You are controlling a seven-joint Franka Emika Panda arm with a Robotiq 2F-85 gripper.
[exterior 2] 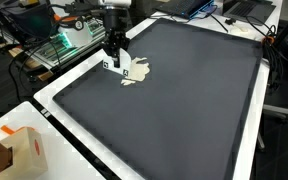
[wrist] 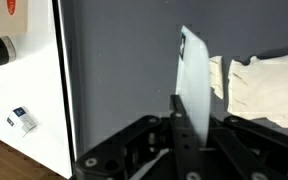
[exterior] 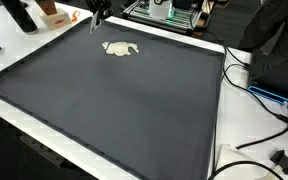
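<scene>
Gripper (wrist: 184, 118): jaws nearly together, pinching the upper end of a thin white scraper (wrist: 193, 80). In the wrist view the scraper stands stiff and aslant between them. The grip looks narrow, close to the scraper's edge.

Just beside the scraper lies some flattened dough (wrist: 264, 90), pale cream. I cannot tell whether the two touch. In both exterior views the dough (exterior 2: 136, 75) rests near one border of the dark mat (exterior 2: 184, 100), with the gripper (exterior 2: 115, 58) low over that same border.

Beyond the mat is the white rim of the table (wrist: 34, 100), and a cardboard box (exterior 2: 24, 150) sits well apart.

Judgement: hold the pinch steady and the wrist level. Move slowly, keeping the scraper's free edge from snagging the dough or scraping the mat.
</scene>
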